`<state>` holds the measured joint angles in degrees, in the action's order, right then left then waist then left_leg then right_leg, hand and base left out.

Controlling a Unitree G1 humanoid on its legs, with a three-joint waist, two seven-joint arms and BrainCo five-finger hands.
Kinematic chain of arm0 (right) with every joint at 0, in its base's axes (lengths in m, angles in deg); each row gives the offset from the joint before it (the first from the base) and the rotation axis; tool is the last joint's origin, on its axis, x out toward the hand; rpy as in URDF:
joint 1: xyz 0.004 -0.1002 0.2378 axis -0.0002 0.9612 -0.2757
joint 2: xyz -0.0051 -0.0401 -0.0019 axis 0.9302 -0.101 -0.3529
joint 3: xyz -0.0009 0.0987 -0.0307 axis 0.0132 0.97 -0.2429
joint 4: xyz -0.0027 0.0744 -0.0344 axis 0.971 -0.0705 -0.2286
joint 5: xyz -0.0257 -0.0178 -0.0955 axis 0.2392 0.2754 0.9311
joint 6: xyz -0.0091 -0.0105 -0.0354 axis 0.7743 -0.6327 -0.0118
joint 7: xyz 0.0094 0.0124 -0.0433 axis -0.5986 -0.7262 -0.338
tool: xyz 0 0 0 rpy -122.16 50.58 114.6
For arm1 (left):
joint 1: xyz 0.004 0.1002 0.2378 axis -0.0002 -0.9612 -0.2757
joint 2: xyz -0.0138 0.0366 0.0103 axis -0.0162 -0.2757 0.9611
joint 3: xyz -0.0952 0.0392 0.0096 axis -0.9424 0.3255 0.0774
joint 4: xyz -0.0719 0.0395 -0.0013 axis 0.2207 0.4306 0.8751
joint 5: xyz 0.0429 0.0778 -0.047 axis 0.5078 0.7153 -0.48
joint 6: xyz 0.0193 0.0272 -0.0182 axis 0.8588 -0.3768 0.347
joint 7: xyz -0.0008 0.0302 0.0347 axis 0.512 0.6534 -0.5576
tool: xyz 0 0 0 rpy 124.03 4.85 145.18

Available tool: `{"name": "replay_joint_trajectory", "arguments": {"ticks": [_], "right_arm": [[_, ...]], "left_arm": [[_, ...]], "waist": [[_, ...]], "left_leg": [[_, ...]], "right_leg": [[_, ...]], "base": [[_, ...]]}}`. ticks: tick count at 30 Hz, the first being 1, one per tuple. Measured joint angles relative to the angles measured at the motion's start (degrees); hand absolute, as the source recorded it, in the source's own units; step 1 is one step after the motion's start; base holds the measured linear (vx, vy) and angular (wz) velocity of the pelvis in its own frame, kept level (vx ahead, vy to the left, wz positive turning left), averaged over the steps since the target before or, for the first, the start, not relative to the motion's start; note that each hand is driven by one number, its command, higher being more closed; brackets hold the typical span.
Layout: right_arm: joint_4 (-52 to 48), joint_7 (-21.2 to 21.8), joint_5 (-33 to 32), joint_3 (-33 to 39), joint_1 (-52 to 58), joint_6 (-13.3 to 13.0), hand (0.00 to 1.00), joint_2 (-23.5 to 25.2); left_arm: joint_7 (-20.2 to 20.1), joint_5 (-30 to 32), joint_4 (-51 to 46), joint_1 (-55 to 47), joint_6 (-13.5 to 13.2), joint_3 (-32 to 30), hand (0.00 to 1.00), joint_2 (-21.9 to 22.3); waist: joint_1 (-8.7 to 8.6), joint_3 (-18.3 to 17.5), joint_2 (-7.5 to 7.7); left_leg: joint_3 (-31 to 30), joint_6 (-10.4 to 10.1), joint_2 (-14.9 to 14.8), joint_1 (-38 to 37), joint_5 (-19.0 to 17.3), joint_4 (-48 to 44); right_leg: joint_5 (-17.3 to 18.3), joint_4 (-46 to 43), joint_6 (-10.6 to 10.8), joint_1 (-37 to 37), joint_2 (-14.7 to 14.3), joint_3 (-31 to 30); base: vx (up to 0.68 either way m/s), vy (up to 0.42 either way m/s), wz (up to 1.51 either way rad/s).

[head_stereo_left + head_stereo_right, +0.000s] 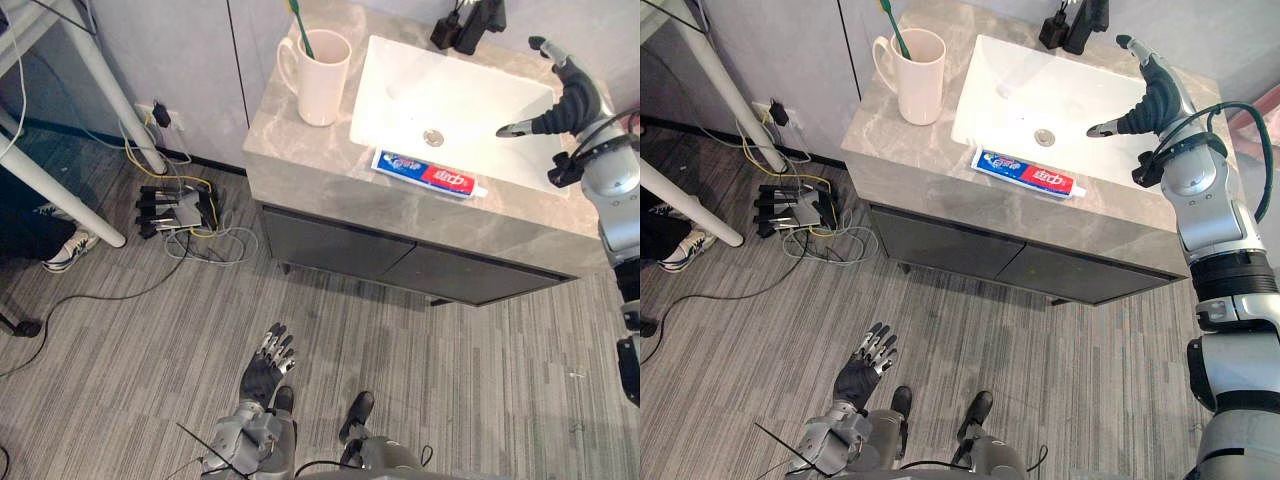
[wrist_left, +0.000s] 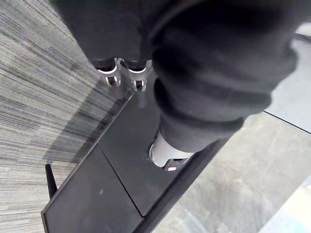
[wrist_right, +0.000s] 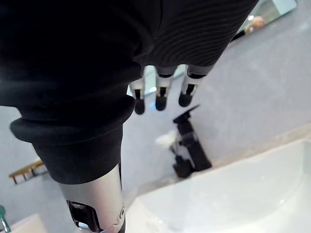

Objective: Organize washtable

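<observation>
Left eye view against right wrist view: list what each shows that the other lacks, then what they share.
Left eye view: toothpaste at the sink's front edge and the left hand low over the floor, open. Right wrist view: a tan thing by the wall, too small to name. Shared: a mug with a toothbrush, the sink, the black faucet and the right hand, open over the sink.

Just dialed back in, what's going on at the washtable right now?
Nothing is held yet. The robot's right hand hovers open above the right side of the white sink basin. Its left hand hangs open low over the grey floor. The blue, red and white toothpaste tube lies flat along the grey marble counter in front of the basin; the green toothbrush stands in the cream mug.
</observation>
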<state>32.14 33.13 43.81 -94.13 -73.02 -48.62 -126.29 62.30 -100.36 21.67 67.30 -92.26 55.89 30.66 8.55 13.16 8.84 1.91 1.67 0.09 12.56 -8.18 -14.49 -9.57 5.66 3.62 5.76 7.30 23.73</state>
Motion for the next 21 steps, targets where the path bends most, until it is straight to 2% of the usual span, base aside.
{"name": "replay_joint_trajectory", "arguments": {"ticks": [14,21], "right_arm": [[0.44,0.53,0.49,-0.11,0.72,0.13,0.0,0.31],[-4.86,2.44,-0.07,-0.09,6.13,-0.04,0.0,1.77]], "left_arm": [[0.04,0.02,0.12,0.51,-0.02,1.2,0.0,-0.02],[0.1,0.04,0.19,0.63,-0.04,1.23,0.0,-0.08]], "waist": [[0.41,2.26,0.56],[0.09,2.62,1.21]], "left_leg": [[-0.48,0.06,-0.03,1.28,0.09,-0.6],[-0.35,0.06,-0.03,1.45,0.08,-0.52]], "right_leg": [[-0.01,0.0,-0.01,0.64,-0.05,1.21],[-0.01,0.0,-0.01,0.98,-0.05,1.15]], "base": [[-0.02,0.023,0.02],[0.0,0.03,-0.01]]}}
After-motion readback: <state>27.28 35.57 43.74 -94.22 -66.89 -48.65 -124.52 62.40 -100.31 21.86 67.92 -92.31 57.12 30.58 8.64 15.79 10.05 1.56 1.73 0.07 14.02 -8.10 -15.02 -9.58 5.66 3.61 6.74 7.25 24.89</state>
